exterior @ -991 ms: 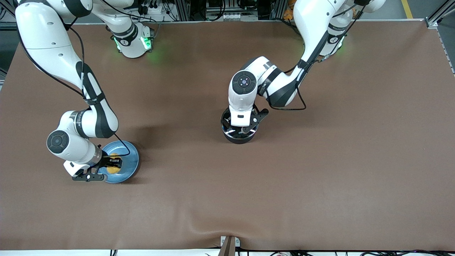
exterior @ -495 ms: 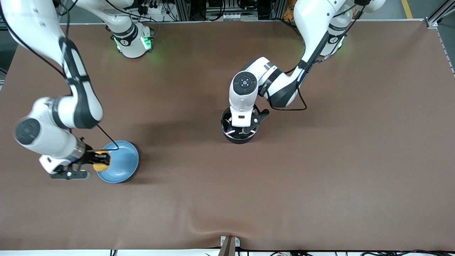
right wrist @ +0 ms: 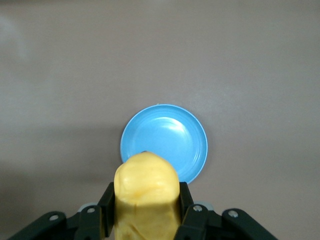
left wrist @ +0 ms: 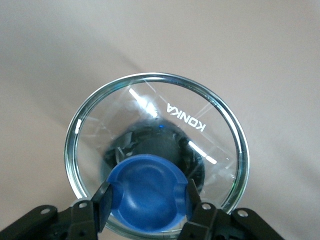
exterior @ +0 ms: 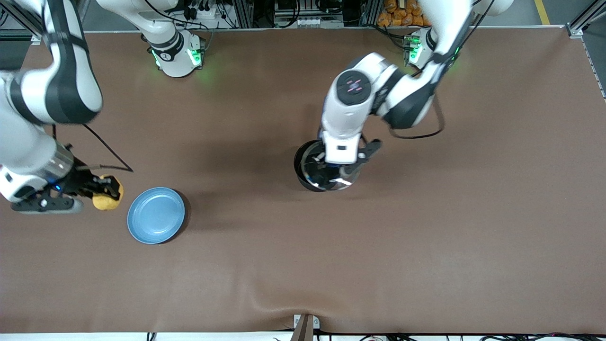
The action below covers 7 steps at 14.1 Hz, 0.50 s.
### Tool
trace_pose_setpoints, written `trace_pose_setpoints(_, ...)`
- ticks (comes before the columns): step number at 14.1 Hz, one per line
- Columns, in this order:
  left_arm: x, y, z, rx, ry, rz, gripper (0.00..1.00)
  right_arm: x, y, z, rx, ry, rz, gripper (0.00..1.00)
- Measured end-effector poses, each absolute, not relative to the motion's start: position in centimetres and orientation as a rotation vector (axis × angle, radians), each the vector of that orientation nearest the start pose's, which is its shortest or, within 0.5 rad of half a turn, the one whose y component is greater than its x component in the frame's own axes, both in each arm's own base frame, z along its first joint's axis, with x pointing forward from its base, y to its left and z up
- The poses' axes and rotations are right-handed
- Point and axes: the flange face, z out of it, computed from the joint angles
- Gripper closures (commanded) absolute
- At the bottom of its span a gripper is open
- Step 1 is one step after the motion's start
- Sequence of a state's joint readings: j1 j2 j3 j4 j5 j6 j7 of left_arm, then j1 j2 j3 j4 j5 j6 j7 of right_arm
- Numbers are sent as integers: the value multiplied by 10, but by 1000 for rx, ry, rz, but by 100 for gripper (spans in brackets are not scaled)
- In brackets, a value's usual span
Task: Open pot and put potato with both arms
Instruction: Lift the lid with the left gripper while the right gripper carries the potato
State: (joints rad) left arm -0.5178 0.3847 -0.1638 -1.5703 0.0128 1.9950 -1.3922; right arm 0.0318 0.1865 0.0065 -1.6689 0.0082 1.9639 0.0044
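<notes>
Open brown surface lies between the plate and the pot. The left pincer, holding the lid, hangs over the pot's mouth, blocking it.

Light-blue plate — bare, on brown table

Lid: clear glass, glossy, bright streak reflections, metal-looking rim; knob smooth blue plastic, slight sheen
Pot: black, dull
Potato: yellow-orange, matt, faintly lumpy skin
Plate: light blue, smooth, soft gloss
Table: brown cloth-like cover, matt, a wrinkle at the camera-side edge
Left gripper and right gripper: black matt plastic fingers
Arm shells: glossy white
</notes>
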Motion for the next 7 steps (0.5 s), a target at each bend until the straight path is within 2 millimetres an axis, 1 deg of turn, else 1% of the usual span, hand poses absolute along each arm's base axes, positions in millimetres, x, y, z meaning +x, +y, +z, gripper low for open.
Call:
trace_pose_setpoints(1, 541, -389, 445, -3004, -1105, 22, 100, 625, 26, 520, -3125, -54, -160, 100)
trace_pose_setpoints(2, 549, -364, 459, -3006, -1068, 22, 100, 621, 27, 534, -3126, -56, -147, 100)
trace_pose_setpoints(3, 557, -339, 468, -3007, -1026, 27, 100, 619, 28, 543, -3125, -59, -137, 100)
trace_pose_setpoints(4, 564, -315, 473, -3009, -987, 32, 100, 618, 33, 549, -3121, -69, -137, 100)
trace_pose_setpoints(5, 570, -289, 475, -3014, -948, 37, 100, 618, 43, 552, -3116, -85, -144, 100)
trace_pose_setpoints(6, 575, -263, 475, -3019, -904, 43, 100, 617, 62, 555, -3112, -83, -152, 100)
trace_pose_setpoints(7, 577, -237, 473, -3022, -864, 53, 100, 615, 85, 557, -3107, -57, -157, 100)
